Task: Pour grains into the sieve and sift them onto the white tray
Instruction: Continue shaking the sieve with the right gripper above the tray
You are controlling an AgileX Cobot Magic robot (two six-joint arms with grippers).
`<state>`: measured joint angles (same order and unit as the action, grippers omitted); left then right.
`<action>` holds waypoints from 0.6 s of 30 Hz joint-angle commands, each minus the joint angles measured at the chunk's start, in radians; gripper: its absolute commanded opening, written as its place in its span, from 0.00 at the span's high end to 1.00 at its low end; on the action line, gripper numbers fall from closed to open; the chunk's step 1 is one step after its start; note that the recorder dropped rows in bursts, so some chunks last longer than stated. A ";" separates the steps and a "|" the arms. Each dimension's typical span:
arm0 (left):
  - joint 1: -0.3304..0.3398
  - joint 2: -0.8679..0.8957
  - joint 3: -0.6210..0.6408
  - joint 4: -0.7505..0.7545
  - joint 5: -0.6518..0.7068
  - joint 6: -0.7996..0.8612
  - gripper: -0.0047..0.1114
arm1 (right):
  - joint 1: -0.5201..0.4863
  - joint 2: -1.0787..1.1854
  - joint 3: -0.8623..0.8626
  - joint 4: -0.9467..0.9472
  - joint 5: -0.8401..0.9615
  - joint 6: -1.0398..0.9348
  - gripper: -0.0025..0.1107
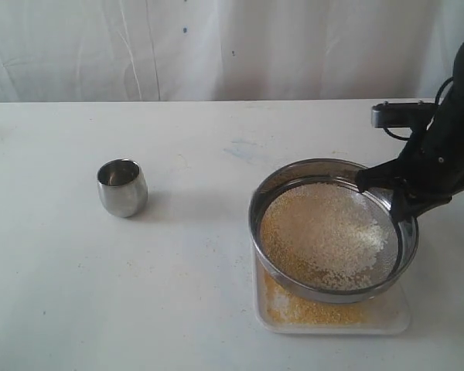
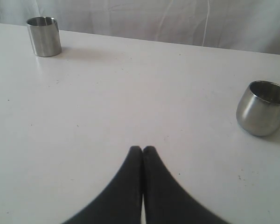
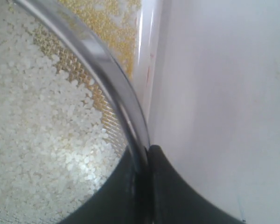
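You are in the sifting step: the small rounded steel cup [image 1: 122, 187] stands empty at the left, so pouring looks done. The wide round steel sieve with the mesh bottom [image 1: 329, 294] hangs at the right, just above the flat translucent-white rectangular tray [image 1: 387, 318]. Your right gripper [image 1: 383, 197] holds it, jaws pinching the shiny rim on its far right side. Whitish rice-like grains [image 1: 329, 232] cover the mesh, and fine yellow granules [image 1: 301, 309] lie on the tray below, with a yellow band along the mesh's near-left edge. Your left gripper [image 2: 142, 150] hovers over the white table [image 1: 178, 294], jaws pressed together and empty. Next, I judge, lower the sieve onto the tray and let go of it.
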<state>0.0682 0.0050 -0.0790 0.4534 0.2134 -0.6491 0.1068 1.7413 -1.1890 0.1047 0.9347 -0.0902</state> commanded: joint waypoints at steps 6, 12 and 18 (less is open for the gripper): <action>0.001 -0.005 0.002 0.006 -0.005 -0.001 0.96 | -0.008 0.032 0.004 0.021 -0.200 0.042 0.98; 0.001 -0.005 0.002 0.006 -0.005 -0.001 0.96 | -0.005 0.023 0.021 0.015 -0.010 0.022 0.98; 0.001 -0.005 0.002 0.006 -0.005 -0.001 0.96 | -0.012 0.023 0.021 0.013 -0.155 0.077 0.98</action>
<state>0.0682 0.0050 -0.0790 0.4534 0.2134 -0.6491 0.1016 1.7795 -1.1632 0.0745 0.8007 -0.0358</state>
